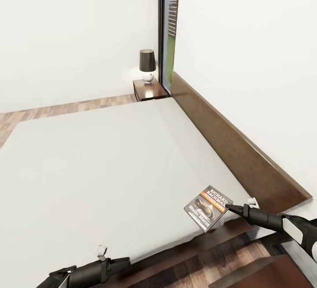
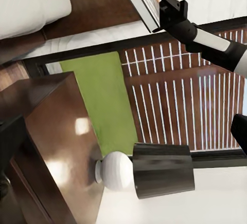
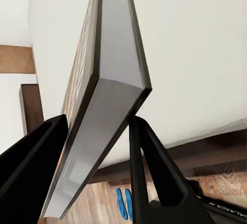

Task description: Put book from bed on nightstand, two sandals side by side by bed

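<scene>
Book [image 1: 208, 208] pinched by right gripper [image 1: 228, 207] above bed [image 1: 101, 160].

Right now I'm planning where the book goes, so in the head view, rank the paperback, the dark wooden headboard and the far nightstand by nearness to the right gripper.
1. Dark paperback book: pinched in the right gripper, at the mattress corner.
2. Dark brown wooden headboard: just beyond, along the wall.
3. Dark brown nightstand: farthest, across the bed, under the black-shaded lamp.

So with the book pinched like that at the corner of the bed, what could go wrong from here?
The right gripper clamps the book only by one corner, so it may pivot or slip out during the carry. The nightstand already holds a lamp, which a careless placement could knock. The blue sandals lie on the floor below, where a dropped book could land.
</scene>
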